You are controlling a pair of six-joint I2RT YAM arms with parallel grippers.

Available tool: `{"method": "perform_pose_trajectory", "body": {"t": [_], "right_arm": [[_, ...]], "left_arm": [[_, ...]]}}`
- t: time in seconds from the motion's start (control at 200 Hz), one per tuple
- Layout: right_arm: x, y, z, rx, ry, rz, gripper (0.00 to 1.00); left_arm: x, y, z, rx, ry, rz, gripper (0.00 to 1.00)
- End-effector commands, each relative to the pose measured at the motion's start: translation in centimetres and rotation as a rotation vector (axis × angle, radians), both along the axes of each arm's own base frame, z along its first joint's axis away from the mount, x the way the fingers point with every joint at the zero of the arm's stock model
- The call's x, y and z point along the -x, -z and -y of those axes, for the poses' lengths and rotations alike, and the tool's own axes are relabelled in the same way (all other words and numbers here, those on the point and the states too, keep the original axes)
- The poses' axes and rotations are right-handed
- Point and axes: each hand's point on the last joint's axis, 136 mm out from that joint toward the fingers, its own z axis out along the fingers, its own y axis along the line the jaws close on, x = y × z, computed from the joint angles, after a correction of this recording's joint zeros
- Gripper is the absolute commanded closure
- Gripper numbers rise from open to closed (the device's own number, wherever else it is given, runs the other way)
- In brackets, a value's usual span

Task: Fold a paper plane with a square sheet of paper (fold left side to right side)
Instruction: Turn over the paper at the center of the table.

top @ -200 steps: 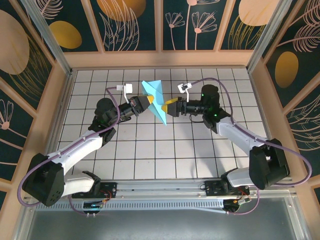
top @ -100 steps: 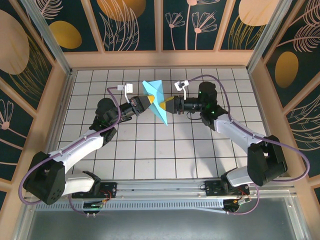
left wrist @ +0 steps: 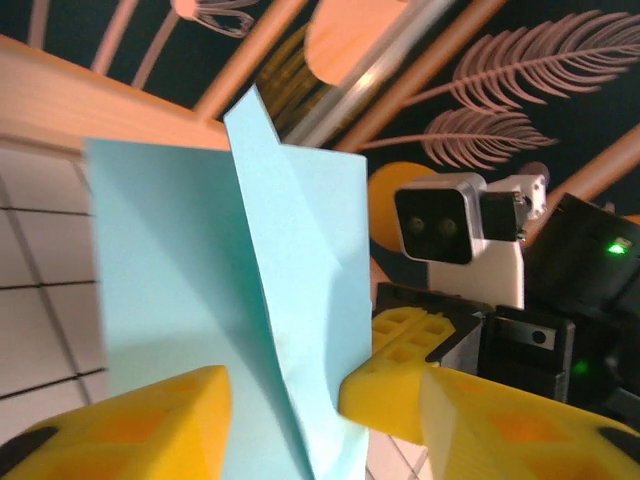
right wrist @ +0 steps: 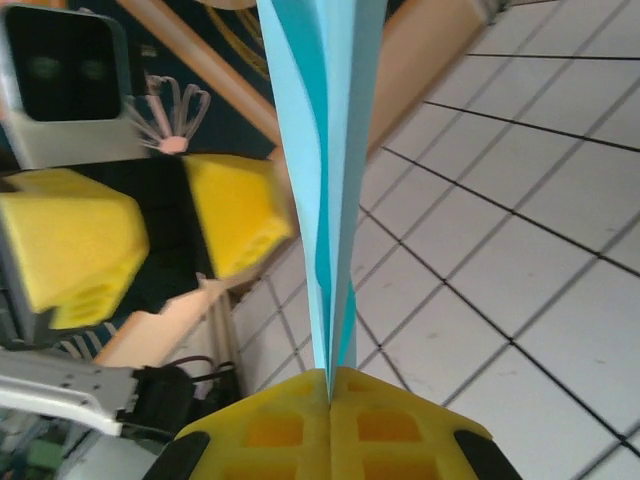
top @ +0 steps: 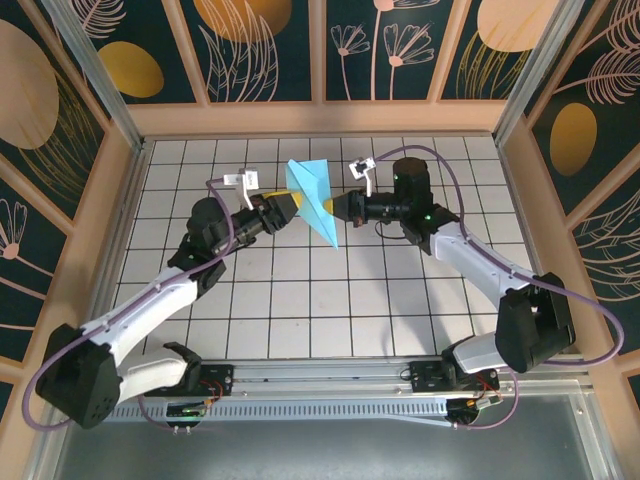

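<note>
No text, number or brand can be read, whether on the paper plane (top: 308, 185) or the grid tiles (top: 300, 300).

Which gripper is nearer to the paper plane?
Right. The right gripper is shut on the plane, pinching it between its fingers. The left gripper stands open close beside the plane, on its left; whether it touches cannot be told.

Overhead view, two facing wrist close-ups

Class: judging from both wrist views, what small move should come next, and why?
Probably draw the left gripper back from the paper plane. Its jaws stand open around the paper, while the right gripper is shut on the plane's folded edge, so the right alone seems to hold it.
</note>
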Motion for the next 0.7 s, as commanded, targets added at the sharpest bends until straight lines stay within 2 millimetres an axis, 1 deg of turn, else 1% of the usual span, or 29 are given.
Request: {"method": "perform_pose_trajectory", "body": {"t": [0.0,0.03,0.05,0.115,0.12,0.185,0.245,0.35,0.465,0.636,0.696], "right_arm": [[-1.5,-0.3,1.1,0.147,0.157,0.077,1.00],[-2.1,0.0,1.4,0.193,0.202,0.081,1.00],[-2.7,0.4,1.8,0.238,0.253,0.084,1.00],[-3.6,1.5,2.1,0.348,0.337,0.082,1.00],[-3.6,1.9,2.1,0.361,0.340,0.078,1.00],[-4.7,3.2,2.9,0.491,0.451,0.081,1.00],[-5.2,4.4,3.1,0.609,0.520,0.094,1.00],[-6.1,5.9,3.5,0.783,0.635,0.134,1.00],[-7.0,7.3,4.2,0.947,0.755,0.177,1.00],[-8.4,11.3,5.0,1.212,0.841,0.225,1.00],[-8.9,12.8,5.2,1.283,0.861,0.236,1.00]], "left_arm": [[-0.7,0.8,-3.3,-0.121,-0.195,0.014,0.42],[-0.6,1.0,-4.2,-0.137,-0.238,0.014,0.41],[-0.6,1.1,-4.8,-0.149,-0.268,0.014,0.40],[-0.4,1.5,-6.9,-0.176,-0.366,0.009,0.37],[-0.4,1.5,-7.1,-0.177,-0.372,0.009,0.36],[0.0,1.9,-9.2,-0.198,-0.467,0.008,0.34],[0.5,2.2,-11.0,-0.219,-0.541,0.006,0.33],[1.5,2.6,-13.9,-0.285,-0.654,-0.004,0.29],[2.7,2.4,-16.4,-0.324,-0.749,0.001,0.25],[4.3,2.2,-20.0,-0.348,-0.901,-0.014,0.19],[4.8,2.1,-20.9,-0.344,-0.941,-0.017,0.18]]}}
